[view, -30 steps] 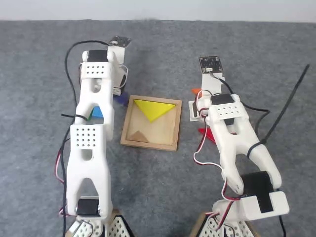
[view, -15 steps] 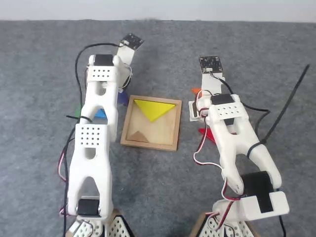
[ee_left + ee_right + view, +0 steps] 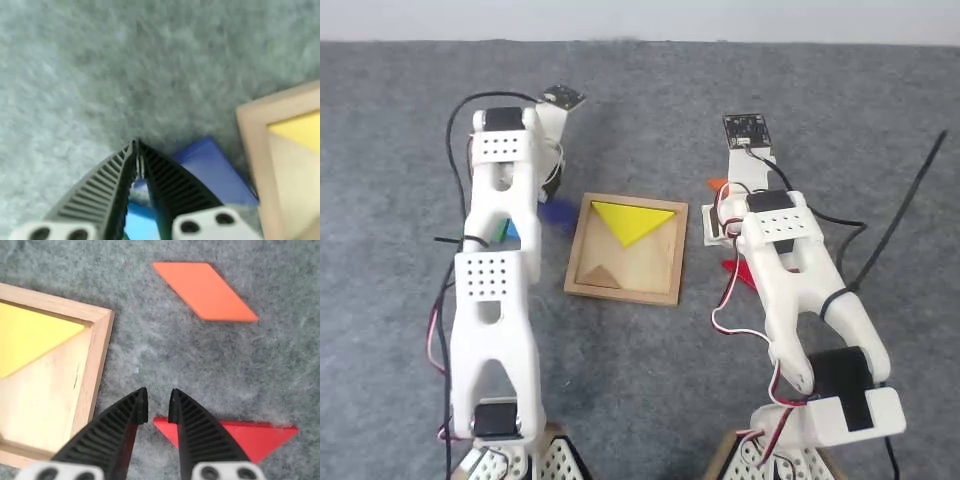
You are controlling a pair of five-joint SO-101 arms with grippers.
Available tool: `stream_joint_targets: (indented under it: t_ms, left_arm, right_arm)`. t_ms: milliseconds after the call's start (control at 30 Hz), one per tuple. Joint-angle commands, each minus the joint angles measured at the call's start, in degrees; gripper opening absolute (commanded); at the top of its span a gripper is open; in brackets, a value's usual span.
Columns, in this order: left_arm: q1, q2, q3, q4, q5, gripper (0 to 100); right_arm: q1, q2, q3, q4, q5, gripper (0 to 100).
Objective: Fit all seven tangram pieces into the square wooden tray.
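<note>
Grey felt covers the bench (image 3: 650,110), and the square wooden tray (image 3: 624,294) lies between the two arms. Inside it a yellow triangle (image 3: 632,220) fills the far side, and a brownish triangle (image 3: 603,276) sits in the near left corner.

On the tray's left, the left hand (image 3: 136,146) is closed, its ribbed fingers pressed tip to tip low over the felt; I cannot tell whether anything is pinched between them. A dark blue piece (image 3: 212,172) lies flat right next to the fingers and just beside the tray's outer rim, and a light blue piece (image 3: 140,222) shows under the hand.

On the tray's right, the right hand (image 3: 157,402) is open by a narrow gap and holds nothing. It points down between the tray rim and a red triangle (image 3: 250,437), whose corner is at one fingertip. An orange parallelogram (image 3: 205,290) lies farther out on the felt, apart from both.
</note>
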Motion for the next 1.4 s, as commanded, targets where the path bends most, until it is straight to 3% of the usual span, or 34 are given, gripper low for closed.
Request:
stream_joint_targets:
  t_ms: [0,233,433,567,700,767,867,1167,1367]
  left_arm:
    - [0.79,-10.46,12.7,2.37,-3.96,1]
    - [3.08,-24.7,33.8,1.85,-11.43,1]
    - [1.41,-32.88,34.15,-2.9,-13.63,2]
    - [1.85,-35.43,32.84,-2.02,-29.36,3]
    - [2.02,-34.37,36.26,-0.09,-51.96,11]
    - [2.37,-33.49,39.08,-0.18,-57.67,14]
    - [3.52,-32.0,40.4,-0.79,-58.29,16]
    - [0.79,-28.57,40.57,-0.88,-69.1,16]
    - [-0.09,-28.48,44.09,-2.9,-70.33,18]
  right_arm:
    - [0.04,-0.66,-2.11,-0.84,0.79,8.0]
    - [0.04,-0.66,-2.11,-0.75,0.79,8.0]
    - [0.04,-0.66,-2.11,-0.66,0.79,8.0]
    - [-0.04,-0.66,-2.11,-0.66,0.79,8.0]
    - [0.04,-0.66,-2.11,-0.75,0.79,8.0]
    - [0.04,-0.66,-2.11,-0.84,0.79,8.0]
    - [0.04,-0.66,-2.11,-0.92,0.79,8.0]
    - [0.13,-0.66,-2.11,-1.1,0.88,8.0]
    - [0.13,-0.66,-2.2,-1.1,0.88,8.0]
